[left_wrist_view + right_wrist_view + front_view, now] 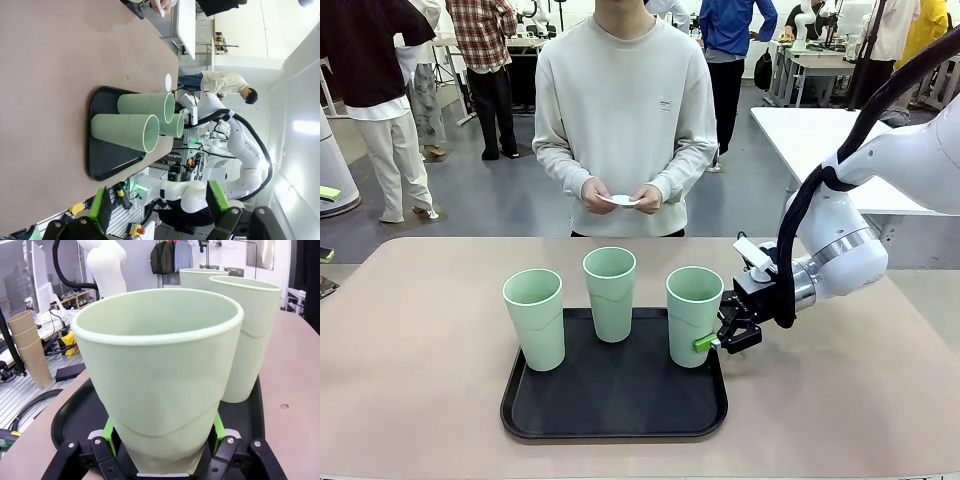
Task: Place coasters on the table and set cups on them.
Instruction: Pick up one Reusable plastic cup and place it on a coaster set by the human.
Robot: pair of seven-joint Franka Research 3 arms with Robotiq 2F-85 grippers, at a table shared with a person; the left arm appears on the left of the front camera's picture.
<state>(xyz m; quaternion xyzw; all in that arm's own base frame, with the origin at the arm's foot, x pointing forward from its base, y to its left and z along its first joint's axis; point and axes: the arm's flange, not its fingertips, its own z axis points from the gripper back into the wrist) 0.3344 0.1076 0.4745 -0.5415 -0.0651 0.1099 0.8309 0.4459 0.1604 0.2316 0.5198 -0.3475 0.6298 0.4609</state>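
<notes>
1. Mint-green cups, three, stand upright on the black tray [610,415], which lies on the beige-pink bench [410,380] (front view). The left cup [534,318] is at the tray's left side, the middle cup [610,292] at its far edge and the right cup [693,315] at its right side.
2. Same view: the right tool [718,342] reaches in from beyond the tray's right edge and is clamped low on the right cup. One green pad [704,343] presses the wall near the base. Whether the base rests on the tray I cannot tell.
3. Same view: a person stands past the tray's far side. Both hands hold one white coaster [620,200] in front of the body, well apart from the tray.
4. Left wrist view (rolled, so the cups look sideways): the left tool [160,205] has its jaws wide apart with nothing between them. It is well apart from the tray, with all three cups ahead of it.
5. Right wrist view: the right cup [160,375] sits between the green pads [111,432], one touching each side of its lower wall. The tool body hides the base. The other two cups stand behind it on the tray, and bare bench shows just beside the tray's rim.
</notes>
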